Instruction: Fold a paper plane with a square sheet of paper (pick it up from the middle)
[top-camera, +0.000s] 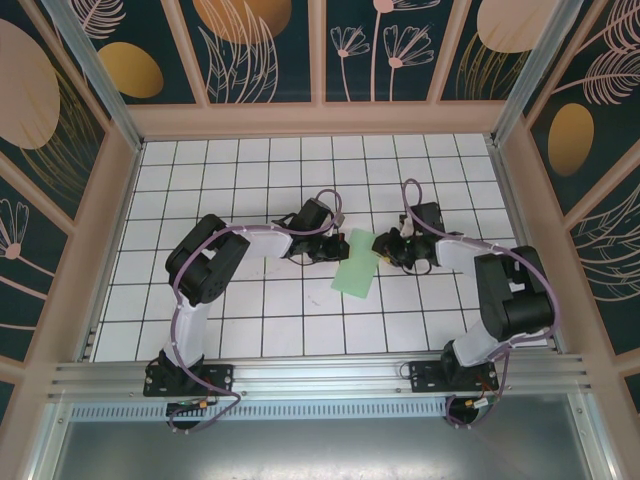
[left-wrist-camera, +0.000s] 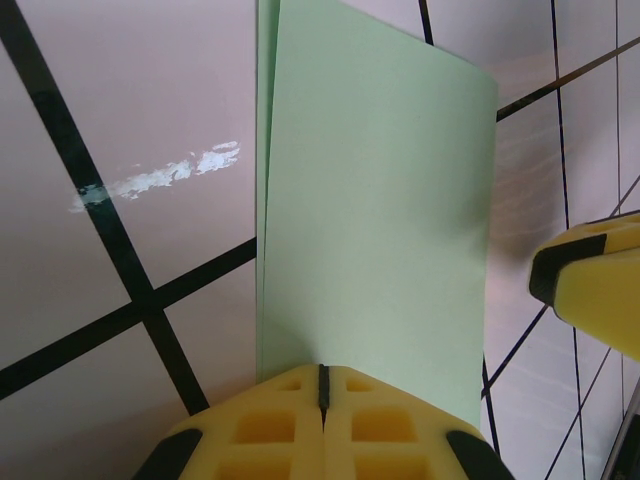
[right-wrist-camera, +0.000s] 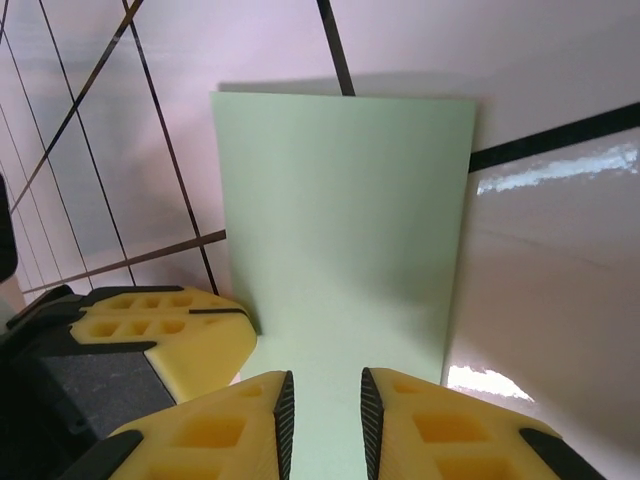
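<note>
The square sheet of paper (top-camera: 357, 273) lies on the white tiles between the two arms, folded over into a pale green rectangle. Two layers show along its left edge in the left wrist view (left-wrist-camera: 380, 200). My left gripper (left-wrist-camera: 323, 378) is shut, its tips pinching the sheet's near edge with the paper spread beyond them. My right gripper (right-wrist-camera: 323, 410) is open by a narrow gap, and the paper (right-wrist-camera: 345, 230) runs flat under that gap. In the top view the left gripper (top-camera: 337, 246) and right gripper (top-camera: 380, 246) are on opposite sides of the sheet's far half.
The left gripper's yellow finger (right-wrist-camera: 165, 335) sits close beside the right jaws, and a right finger (left-wrist-camera: 595, 290) shows at the paper's side. A white scuff (left-wrist-camera: 160, 178) marks a tile. Wooden walls (top-camera: 320, 120) enclose the tiled table.
</note>
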